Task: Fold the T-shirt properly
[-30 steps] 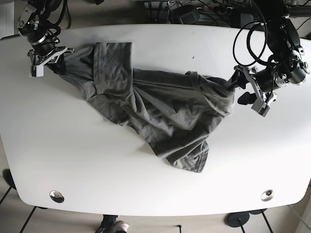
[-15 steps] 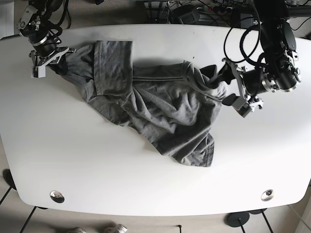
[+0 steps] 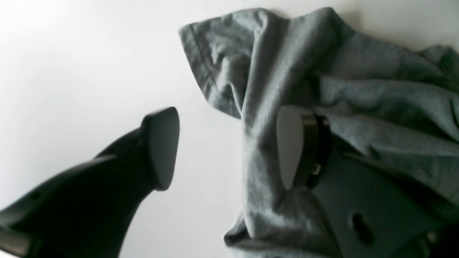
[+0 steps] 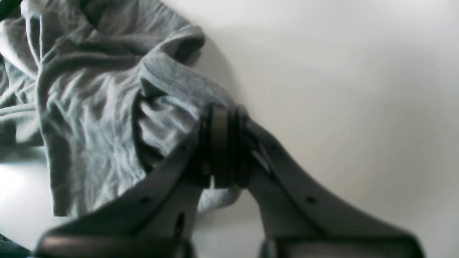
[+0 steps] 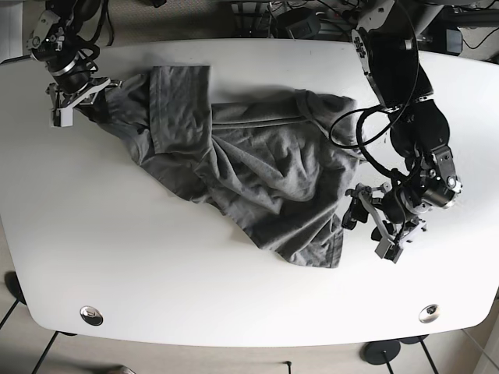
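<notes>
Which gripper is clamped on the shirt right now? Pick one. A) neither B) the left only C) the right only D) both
C: the right gripper is pinched shut on a fold of the shirt, while the left gripper stands open, one finger over bare table and the other against the cloth.

T-shirt [image 5: 242, 175]: lies crumpled on table [image 5: 156, 265], spread from far-left corner toward centre-right. Right gripper [image 5: 78, 97]: at T-shirt's far-left end, touching fabric; wrist view shows jaws closed together over fold of cloth. Left gripper [image 5: 366, 222]: just right of T-shirt's near-right hem; wrist view shows jaws parted, 1 finger [image 3: 297, 147] against cloth edge, other over bare table. 2 round inserts [image 5: 91, 315] [image 5: 429, 313]: along table's near edge, well clear of T-shirt.
</notes>
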Controlling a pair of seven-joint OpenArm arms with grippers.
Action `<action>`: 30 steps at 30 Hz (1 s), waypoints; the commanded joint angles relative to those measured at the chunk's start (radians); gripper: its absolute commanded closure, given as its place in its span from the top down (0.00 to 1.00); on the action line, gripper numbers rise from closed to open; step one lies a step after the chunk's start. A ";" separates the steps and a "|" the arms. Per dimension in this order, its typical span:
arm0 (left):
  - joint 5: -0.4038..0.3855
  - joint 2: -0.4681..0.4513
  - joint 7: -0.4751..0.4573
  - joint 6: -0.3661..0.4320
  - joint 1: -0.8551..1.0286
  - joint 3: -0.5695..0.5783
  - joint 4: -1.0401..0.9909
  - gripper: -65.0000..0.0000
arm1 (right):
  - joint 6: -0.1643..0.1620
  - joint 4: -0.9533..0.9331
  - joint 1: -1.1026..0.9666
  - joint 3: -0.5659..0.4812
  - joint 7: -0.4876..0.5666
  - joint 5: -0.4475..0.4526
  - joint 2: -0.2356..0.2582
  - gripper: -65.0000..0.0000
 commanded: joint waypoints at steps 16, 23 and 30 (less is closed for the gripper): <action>0.085 -0.013 -0.659 0.203 -0.293 -0.046 -0.971 0.73 | 0.005 0.017 0.005 0.006 0.026 0.019 0.015 0.03; 0.092 0.024 -0.658 0.218 -0.305 -0.065 -1.025 0.74 | 0.005 0.017 0.005 0.004 0.026 0.019 0.013 0.03; 0.089 0.059 -0.658 0.220 -0.305 0.034 -1.026 0.30 | 0.005 0.017 0.005 0.004 0.026 0.019 0.013 0.03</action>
